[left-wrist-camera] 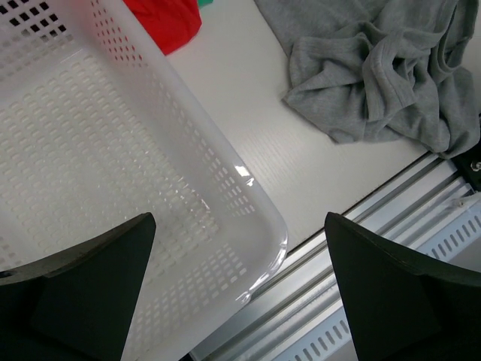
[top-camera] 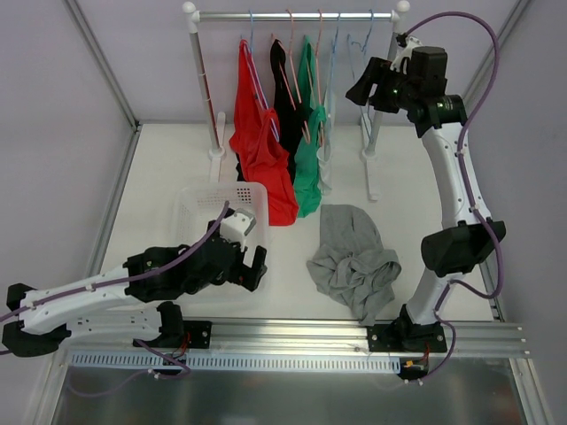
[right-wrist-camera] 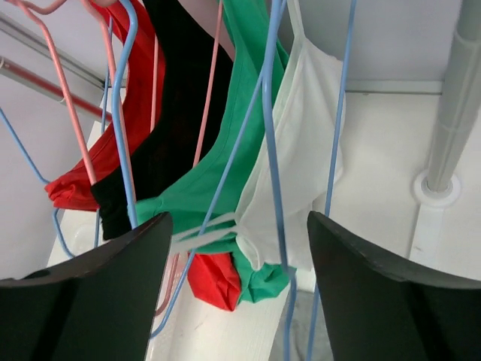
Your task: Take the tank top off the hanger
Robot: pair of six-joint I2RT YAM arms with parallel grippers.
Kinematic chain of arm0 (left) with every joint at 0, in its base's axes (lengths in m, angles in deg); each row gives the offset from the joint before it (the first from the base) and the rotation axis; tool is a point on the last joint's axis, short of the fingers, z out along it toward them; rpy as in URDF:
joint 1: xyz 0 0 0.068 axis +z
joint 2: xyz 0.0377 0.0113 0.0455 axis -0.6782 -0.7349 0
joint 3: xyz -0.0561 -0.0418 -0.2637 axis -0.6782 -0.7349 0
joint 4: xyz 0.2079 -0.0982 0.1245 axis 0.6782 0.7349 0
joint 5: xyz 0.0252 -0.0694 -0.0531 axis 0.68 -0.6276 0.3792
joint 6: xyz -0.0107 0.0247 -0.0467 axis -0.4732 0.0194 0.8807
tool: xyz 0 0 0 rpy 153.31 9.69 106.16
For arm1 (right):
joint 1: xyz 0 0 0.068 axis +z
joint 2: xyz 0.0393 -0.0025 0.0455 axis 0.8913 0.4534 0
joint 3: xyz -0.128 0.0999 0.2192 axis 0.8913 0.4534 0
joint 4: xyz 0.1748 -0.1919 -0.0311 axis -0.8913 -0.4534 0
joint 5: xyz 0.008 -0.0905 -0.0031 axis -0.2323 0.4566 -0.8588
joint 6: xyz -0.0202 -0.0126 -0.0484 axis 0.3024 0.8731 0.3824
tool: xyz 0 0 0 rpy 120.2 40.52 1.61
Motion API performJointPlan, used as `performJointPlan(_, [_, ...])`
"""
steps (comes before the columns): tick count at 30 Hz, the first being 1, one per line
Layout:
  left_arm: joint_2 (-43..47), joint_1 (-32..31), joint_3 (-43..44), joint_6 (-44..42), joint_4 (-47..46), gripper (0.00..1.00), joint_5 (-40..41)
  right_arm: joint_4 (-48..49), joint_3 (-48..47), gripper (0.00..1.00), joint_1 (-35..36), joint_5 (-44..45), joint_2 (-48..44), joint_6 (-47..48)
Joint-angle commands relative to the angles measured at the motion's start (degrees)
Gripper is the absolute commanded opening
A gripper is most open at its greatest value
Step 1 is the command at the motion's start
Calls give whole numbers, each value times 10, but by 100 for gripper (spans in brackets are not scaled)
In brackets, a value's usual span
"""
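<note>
- Workspace: a white table (top-camera: 159,168) inside a grey-walled enclosure, with a clothes rack (top-camera: 292,15) across the far end.
- Rack contents, left to right in the top view: a red top (top-camera: 261,150), a black top (top-camera: 288,97), a green top (top-camera: 308,159), then the white tank top (right-wrist-camera: 301,150) on a blue hanger (right-wrist-camera: 339,113).
- A grey garment (top-camera: 354,261) lies crumpled on the table, off the rack.
- Right gripper (right-wrist-camera: 239,226): raised to rail height at the rack's right end, jaws wide, holding nothing.
- Left gripper (left-wrist-camera: 239,222): low at the near left over the white basket (left-wrist-camera: 248,180), jaws wide, holding nothing.
- Key relation: the white tank top hangs directly ahead of the right jaws, slightly right of their centre line and not yet touched. Its long axis runs vertically down from the rail.
- Arm selection: the right arm is much nearer; the left is well apart from the rack.
- Judgement: the white top is the likely target, being the end garment facing the right jaws. The approach is forward, closing on fabric rather than hanger wire.
</note>
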Motion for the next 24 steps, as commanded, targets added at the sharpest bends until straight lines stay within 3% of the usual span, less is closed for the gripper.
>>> performJointPlan(1, [-55,-7,51,-30,-51,99,15,11,27,78,-12,2,-87,1])
performJointPlan(3, [-101,-7,73,-38,-74,99,7,9,81,99,-20,2,-134,3])
performJointPlan(8, [-228,-7,134,-48,-161,99,-42,-6,252,100,-56,25,-283,33])
performJointPlan(12, [-392,-7,229,-74,-198,99,-89,-63,387,99,-77,83,-431,69])
performJointPlan(17, [-555,-7,348,-100,-202,99,-144,-117,543,100,-78,191,-710,57])
performJointPlan(20, [-645,-3,415,-124,-202,99,-150,-168,551,99,-78,196,-813,46])
performJointPlan(24, [-749,6,479,-135,-200,99,-136,-232,527,99,-78,152,-866,59])
